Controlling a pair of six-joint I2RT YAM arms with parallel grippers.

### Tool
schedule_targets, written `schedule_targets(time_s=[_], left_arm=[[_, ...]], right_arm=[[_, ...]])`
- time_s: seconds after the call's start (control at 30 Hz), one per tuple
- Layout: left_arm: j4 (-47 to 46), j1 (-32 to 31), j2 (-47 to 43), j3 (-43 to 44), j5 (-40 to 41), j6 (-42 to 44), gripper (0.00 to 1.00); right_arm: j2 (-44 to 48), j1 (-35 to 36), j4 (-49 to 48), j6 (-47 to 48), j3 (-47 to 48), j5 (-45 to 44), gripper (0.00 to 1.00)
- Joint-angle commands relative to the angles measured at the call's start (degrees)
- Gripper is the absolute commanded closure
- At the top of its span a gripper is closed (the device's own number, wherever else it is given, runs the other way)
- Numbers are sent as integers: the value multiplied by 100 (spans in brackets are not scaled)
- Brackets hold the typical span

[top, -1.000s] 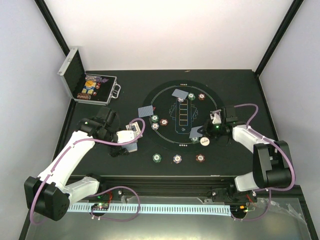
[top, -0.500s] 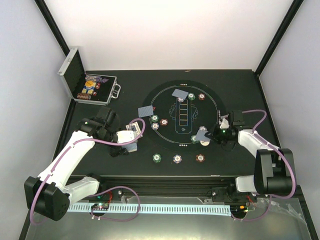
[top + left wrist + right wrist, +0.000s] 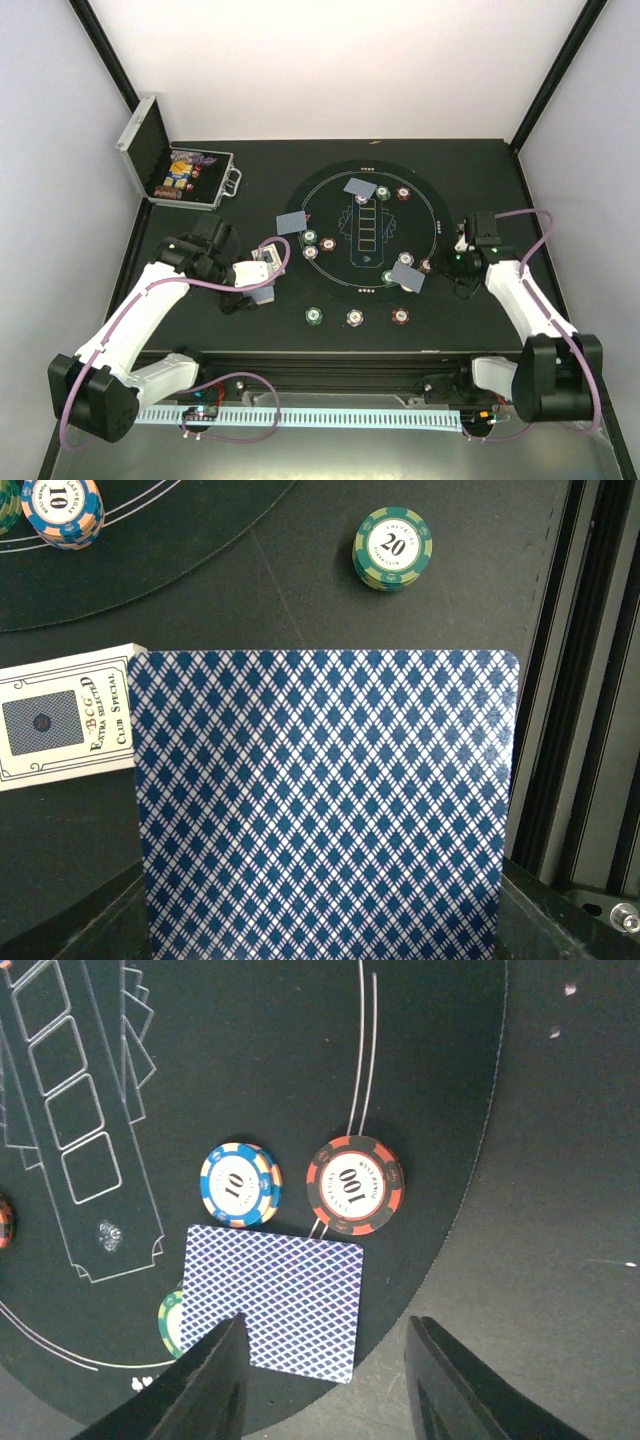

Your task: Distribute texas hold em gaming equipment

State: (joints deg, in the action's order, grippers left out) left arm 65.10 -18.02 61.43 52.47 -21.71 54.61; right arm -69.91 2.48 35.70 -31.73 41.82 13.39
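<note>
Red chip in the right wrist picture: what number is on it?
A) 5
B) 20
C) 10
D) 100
D: the red chip reads 100, while the blue chip beside it reads 10.

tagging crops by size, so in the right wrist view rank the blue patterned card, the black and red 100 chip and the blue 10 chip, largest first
1. blue diamond-patterned playing card, clearly largest
2. round black-and-red 100 chip
3. round blue-and-cream 10 chip, only slightly smaller-looking; the two chips are near alike
</note>
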Motion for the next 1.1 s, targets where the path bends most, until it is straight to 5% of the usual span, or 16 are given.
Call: schedule_targets(time_s=[0.0, 0.23, 0.47, 0.73, 1.07], left_arm=[[52, 9, -86, 130, -90, 103, 98], [40, 9, -37, 162, -152, 61, 98], [116, 9, -26, 221, -183, 54, 99], [143, 9, -10, 238, -217, 49, 98], [175, 9, -60, 270, -201, 57, 98]], right_arm=[[425, 278, 244, -179, 108, 9, 49], [400, 2546, -1426, -1666, 113, 1238, 24], [-831, 4360, -3432, -2496, 637, 2004, 16], [-2028, 5235, -4445, -2870, 1335, 2405, 17], [-2978, 5435, -4980, -3167, 1826, 2732, 22]])
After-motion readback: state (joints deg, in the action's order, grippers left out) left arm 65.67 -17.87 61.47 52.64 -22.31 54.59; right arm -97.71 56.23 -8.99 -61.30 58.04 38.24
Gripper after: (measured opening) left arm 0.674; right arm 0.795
